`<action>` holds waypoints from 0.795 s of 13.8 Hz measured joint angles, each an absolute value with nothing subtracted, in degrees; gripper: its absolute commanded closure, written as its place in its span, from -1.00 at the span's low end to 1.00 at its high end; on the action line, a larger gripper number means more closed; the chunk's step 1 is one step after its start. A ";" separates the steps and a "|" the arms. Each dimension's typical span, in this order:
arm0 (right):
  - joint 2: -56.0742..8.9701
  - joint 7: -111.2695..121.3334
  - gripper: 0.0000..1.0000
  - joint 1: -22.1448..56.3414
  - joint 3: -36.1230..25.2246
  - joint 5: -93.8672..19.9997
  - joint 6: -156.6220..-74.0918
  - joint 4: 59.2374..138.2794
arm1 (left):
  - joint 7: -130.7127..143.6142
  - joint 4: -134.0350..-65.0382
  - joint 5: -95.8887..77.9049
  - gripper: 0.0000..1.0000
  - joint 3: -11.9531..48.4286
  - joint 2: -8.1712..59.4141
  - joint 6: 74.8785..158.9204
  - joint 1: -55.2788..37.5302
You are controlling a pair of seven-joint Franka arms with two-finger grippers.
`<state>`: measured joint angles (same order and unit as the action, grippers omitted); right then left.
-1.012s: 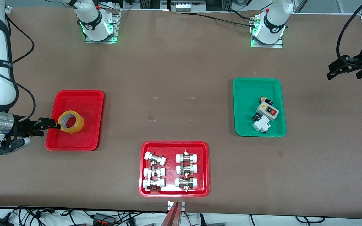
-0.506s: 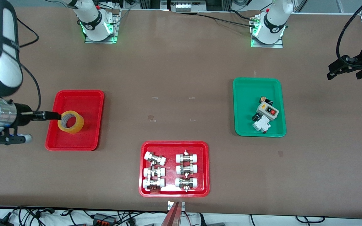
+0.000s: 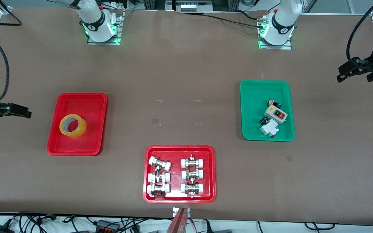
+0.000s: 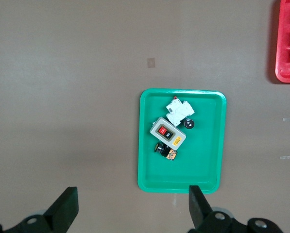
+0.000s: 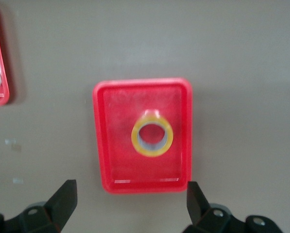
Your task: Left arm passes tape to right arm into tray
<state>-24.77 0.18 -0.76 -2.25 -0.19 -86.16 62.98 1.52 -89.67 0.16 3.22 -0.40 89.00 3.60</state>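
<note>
The yellow tape (image 3: pixel 73 126) lies flat in the plain red tray (image 3: pixel 89 106), its white core facing up. My right gripper (image 3: pixel 19 112) is up in the air over the table edge at the right arm's end, beside the tray, open and empty. In the right wrist view the tape (image 5: pixel 152 138) sits in the middle of the tray (image 5: pixel 115 145), well apart from the open gripper (image 5: pixel 130 201). My left gripper (image 3: pixel 348 72) waits, open and empty, over the left arm's end of the table, beside the green tray in the left wrist view (image 4: pixel 130 208).
A green tray (image 3: pixel 254 97) holding a switch box (image 3: pixel 275 114) and small electrical parts lies toward the left arm's end. A red tray of metal pipe fittings (image 3: pixel 179 152) lies nearest the front camera, mid-table. Bare brown table lies between the trays.
My right gripper let go of the tape, then pulled back and up away from the red tray toward the right arm's end. The tape stayed in the tray. The left arm has not moved.
</note>
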 measured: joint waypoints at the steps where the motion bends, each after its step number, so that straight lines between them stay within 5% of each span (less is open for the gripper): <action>1: -23.18 0.18 -1.00 -0.95 -2.30 0.07 -89.25 65.36 | 1.52 -89.67 0.16 -1.00 3.22 -0.39 89.00 3.61; 11: -9.36 1.85 -1.00 -1.54 -2.26 2.18 -97.02 86.78 | 1.50 -89.67 0.16 -1.00 3.22 -0.39 89.00 3.61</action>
<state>-9.36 1.85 -1.54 -2.26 2.18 -97.02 86.78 1.50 -89.67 0.16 3.22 -0.39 89.00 3.61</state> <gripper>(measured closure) 0.000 0.000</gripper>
